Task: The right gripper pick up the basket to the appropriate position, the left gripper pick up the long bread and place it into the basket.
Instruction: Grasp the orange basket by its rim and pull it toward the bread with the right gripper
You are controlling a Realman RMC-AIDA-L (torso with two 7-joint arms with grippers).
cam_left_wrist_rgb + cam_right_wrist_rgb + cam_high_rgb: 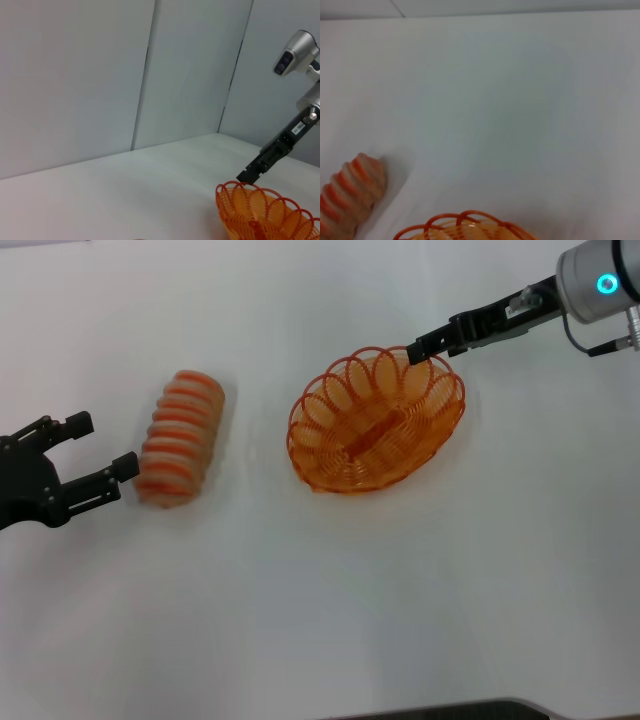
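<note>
One spread left hand (92, 454) beside one long bread (181, 437); one right hand (421, 349) open at one basket (375, 422).

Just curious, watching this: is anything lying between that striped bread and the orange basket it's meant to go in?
Nothing visible. In the head view, only bare white table separates the long bread from the basket. The left gripper sits open at the loaf's near end; the right gripper is at the basket's far rim.

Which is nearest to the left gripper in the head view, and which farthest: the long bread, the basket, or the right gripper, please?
From the left gripper:
1. Long bread, just beside its fingertips on the robot's left.
2. Basket, mid-table, empty.
3. Right gripper, at the basket's far rim on the robot's right.
</note>
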